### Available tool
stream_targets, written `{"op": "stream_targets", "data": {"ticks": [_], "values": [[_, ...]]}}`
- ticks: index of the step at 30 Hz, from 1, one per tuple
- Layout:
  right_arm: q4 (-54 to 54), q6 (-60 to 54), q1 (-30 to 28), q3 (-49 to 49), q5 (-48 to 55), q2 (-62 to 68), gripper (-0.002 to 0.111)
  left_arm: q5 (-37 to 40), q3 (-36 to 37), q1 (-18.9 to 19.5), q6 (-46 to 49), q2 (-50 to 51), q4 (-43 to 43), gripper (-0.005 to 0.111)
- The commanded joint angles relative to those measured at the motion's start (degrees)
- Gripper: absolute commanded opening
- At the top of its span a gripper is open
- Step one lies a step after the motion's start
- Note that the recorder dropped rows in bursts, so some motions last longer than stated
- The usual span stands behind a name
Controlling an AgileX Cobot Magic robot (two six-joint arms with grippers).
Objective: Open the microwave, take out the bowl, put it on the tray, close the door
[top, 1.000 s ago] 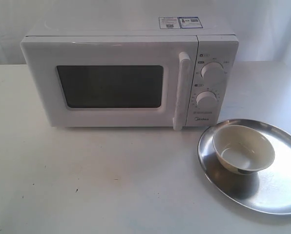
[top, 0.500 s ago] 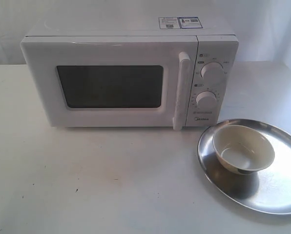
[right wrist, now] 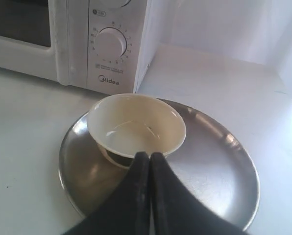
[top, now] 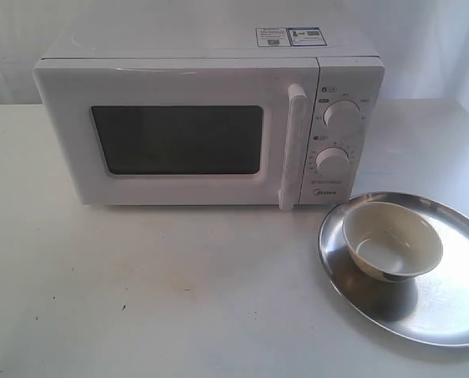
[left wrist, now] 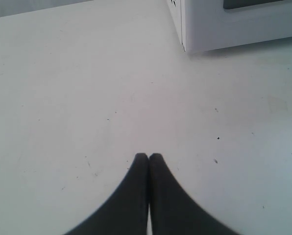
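The white microwave (top: 211,118) stands at the back of the table with its door (top: 175,138) shut and the bar handle (top: 292,146) upright. To its right front, the cream bowl (top: 392,240) sits empty on the silver tray (top: 447,307). Neither arm shows in the exterior view. In the right wrist view, my right gripper (right wrist: 149,155) is shut and empty, its tips just in front of the bowl (right wrist: 136,125) on the tray (right wrist: 209,171). My left gripper (left wrist: 148,156) is shut and empty over bare table, apart from the microwave's corner (left wrist: 185,29).
The white table (top: 164,291) spreads in front of the microwave and to its left. The two dials (top: 342,115) sit on the panel right of the door. A white curtain hangs behind.
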Motion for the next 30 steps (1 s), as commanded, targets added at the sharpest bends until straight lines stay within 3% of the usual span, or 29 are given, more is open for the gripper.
{"op": "stream_targets", "data": {"ticks": [1, 9, 30], "values": [[0.1, 1.3, -2.5, 0.1, 0.0, -0.3, 0.000, 0.1, -0.1, -0.2, -0.2, -0.1, -0.4, 0.000], [0.1, 7.7, -6.0, 0.1, 0.6, -0.3, 0.000, 0.1, -0.1, -0.2, -0.2, -0.1, -0.4, 0.000], [0.1, 7.3, -6.0, 0.1, 0.5, -0.3, 0.000, 0.1, -0.1, -0.2, -0.2, -0.1, -0.4, 0.000]]}}
